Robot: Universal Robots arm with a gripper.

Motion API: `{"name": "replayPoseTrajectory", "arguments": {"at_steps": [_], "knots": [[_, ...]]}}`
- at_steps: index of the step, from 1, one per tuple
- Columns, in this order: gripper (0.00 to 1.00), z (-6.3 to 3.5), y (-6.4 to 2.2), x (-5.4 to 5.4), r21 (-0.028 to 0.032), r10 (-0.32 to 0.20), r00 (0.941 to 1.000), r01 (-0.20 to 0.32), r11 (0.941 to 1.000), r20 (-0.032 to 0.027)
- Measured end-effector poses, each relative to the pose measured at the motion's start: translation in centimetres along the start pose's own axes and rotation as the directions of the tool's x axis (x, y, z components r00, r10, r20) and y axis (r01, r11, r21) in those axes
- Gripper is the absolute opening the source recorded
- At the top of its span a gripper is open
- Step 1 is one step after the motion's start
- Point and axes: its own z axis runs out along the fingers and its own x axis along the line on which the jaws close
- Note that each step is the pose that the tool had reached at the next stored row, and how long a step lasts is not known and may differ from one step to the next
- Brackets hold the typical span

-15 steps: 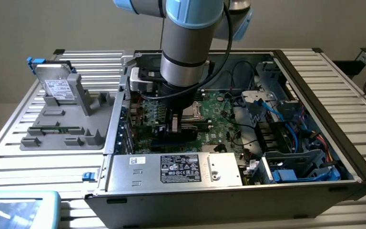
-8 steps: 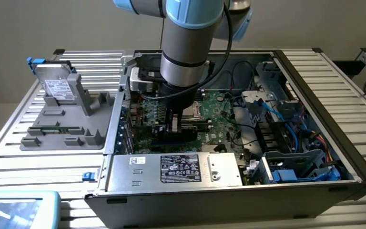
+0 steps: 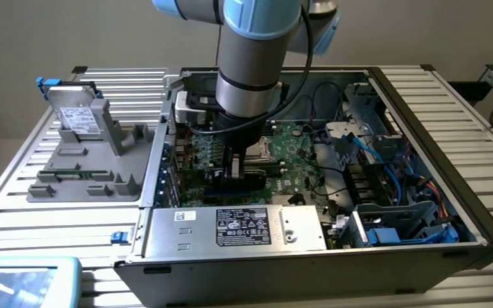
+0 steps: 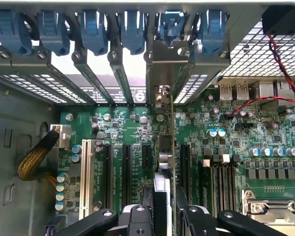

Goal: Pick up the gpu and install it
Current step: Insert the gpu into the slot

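Two black fingers pinch the gpu between them, one pad on each face, with the card seen edge-on from the wrist camera. The gripper holds it upright over the motherboard, its lower edge down among the expansion slots; I cannot tell whether it is seated in one or only resting above it. Farther on, the card's silver bracket stands against the case's rear wall, among the blue slot clips. In the exterior view the arm reaches straight down into the open case, its gripper low over the board, behind the power supply.

By my judgement the card is light and stiff, but fragile: thin board, exposed components, a contact edge that should not be scraped. Its bare faces are smooth and could slip, so a grip across the board's thickness at the upper edge, near the middle of its length, suits it best. Any tilt would load the connector unevenly.
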Motion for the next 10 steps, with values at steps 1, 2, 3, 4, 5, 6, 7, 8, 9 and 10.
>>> {"name": "replayPoseTrajectory", "arguments": {"at_steps": [1, 2, 3, 4, 5, 6, 7, 8, 9, 10], "knots": [[0.28, 0.01, 0.0, 0.0, 0.0, 0.0, 1.0, 0.0, 1.0, -0.0001], [0.28, 0.03, 0.0, 0.0, 0.0, 0.001, 1.0, -0.001, 1.0, -0.0002], [0.28, 0.04, 0.0, -0.01, 0.0, 0.001, 1.0, -0.001, 1.0, -0.0001], [0.28, 0.05, 0.0, -0.01, 0.0, 0.002, 1.0, -0.002, 1.0, -0.0001], [0.28, 0.06, 0.01, -0.01, 0.0, 0.003, 1.0, -0.003, 1.0, 0.0001], [0.28, 0.08, 0.02, -0.02, 0.0, 0.004, 1.0, -0.004, 1.0, 0.0003], [0.28, 0.1, 0.03, -0.04, 0.0001, 0.006, 1.0, -0.006, 1.0, 0.0005], [0.28, 0.12, 0.03, -0.06, 0.0, 0.008, 1.0, -0.008, 1.0, 0.0006], [0.28, 0.13, 0.03, -0.06, 0.0, 0.009, 1.0, -0.009, 1.0, 0.0008], [0.28, 0.13, 0.04, -0.06, 0.0, 0.011, 0.9999, -0.011, 0.9999, 0.001]]}}
